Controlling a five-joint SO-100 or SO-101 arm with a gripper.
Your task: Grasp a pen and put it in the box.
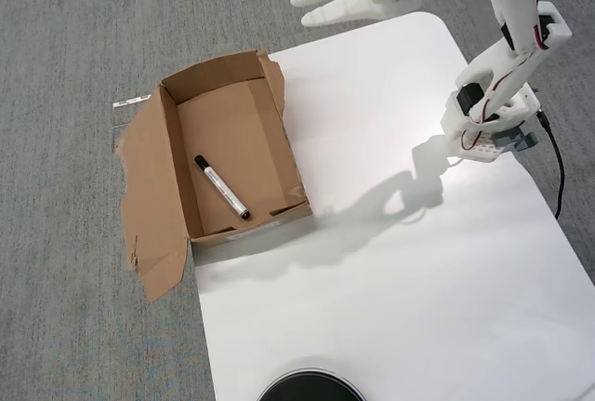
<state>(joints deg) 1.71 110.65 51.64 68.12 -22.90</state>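
Note:
The pen (221,187), white barrel with black cap and dark end, lies diagonally on the floor of the brown cardboard box (284,131). The box stands partly on the left edge of the white table, with a torn flap sticking out above the carpet at its left. My white gripper (299,6) is raised at the top of the overhead view, well to the upper right of the box. Its two fingers point left, are slightly apart and hold nothing.
The white table (390,261) fills the lower right. The arm's base (493,126) is clamped at the table's right edge, with a black cable (556,173) beside it. A round black object (310,388) shows at the bottom edge. Grey carpet (65,47) surrounds the table.

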